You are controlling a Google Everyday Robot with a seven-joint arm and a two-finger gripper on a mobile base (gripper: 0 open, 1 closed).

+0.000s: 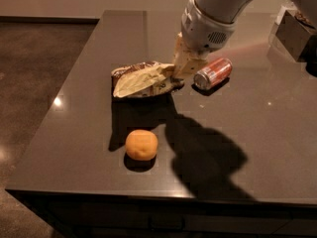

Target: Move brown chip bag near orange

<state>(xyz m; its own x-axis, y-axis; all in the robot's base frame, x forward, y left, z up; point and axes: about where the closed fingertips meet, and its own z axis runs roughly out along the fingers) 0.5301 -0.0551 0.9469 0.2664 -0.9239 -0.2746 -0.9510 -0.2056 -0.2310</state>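
Observation:
The brown chip bag (141, 80) hangs above the dark table, dark brown at the top and pale tan below. My gripper (179, 71) is opening at the bag's right end to let it go; its shadow falls on the table below. The orange (141, 145) sits on the table near the front edge, below and slightly left of the bag, apart from it.
A red soda can (213, 74) lies on its side just right of the gripper. The dark table (277, 148) has its front edge close in front of the orange and its left edge beside the bag. A grey box (295, 33) stands at the far right.

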